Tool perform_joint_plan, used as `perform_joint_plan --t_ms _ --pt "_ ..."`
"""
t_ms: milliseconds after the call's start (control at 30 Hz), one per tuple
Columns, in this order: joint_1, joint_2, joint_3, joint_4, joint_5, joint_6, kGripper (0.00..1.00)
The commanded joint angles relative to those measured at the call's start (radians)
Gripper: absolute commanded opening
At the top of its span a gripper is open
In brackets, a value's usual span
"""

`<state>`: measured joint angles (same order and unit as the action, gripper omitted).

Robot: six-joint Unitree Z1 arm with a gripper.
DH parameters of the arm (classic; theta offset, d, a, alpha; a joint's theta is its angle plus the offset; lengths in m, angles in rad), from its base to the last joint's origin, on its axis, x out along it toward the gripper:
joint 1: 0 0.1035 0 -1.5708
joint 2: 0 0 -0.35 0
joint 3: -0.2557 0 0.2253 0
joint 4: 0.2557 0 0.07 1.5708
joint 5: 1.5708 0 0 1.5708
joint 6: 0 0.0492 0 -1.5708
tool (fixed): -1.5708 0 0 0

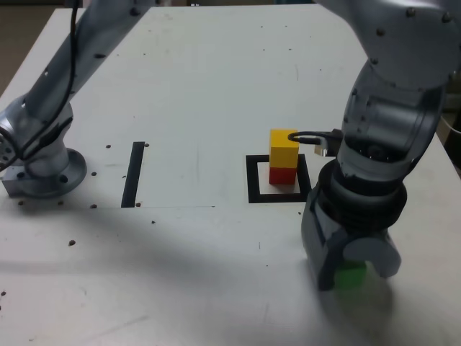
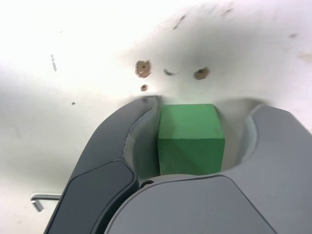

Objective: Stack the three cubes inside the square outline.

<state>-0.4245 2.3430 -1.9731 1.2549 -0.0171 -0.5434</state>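
- The exterior view takes in the whole white desk: the yellow cube sits squarely on the red cube, and that pair stands inside the square outline, a thick black frame with a white centre.
- Only this view shows the straight black strip toward the exterior view's left, and the arm's round base further left.
- Here the gripper is low over the desk, nearer the camera than the outline and apart from it; the green cube peeks out as a small bright patch between the grey jaws.
- The wrist view shows what the exterior view hides: the green cube lies between the two curved jaws of the gripper, with a gap visible on each side, so the jaws stand open around it, not clamped.
- The cube is solid green with crisp edges, its top face lighter than the side.
- The wrist view also shows small brown chips in the desk surface just beyond the cube.
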Motion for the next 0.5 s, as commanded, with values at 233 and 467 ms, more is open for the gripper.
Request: perform_joint_plan --t_ms 233,467 --pt "-0.002 -0.017 0.004 0.029 0.020 -0.019 0.04" --pt "-0.002 -0.017 0.009 0.040 0.026 -0.020 0.00"
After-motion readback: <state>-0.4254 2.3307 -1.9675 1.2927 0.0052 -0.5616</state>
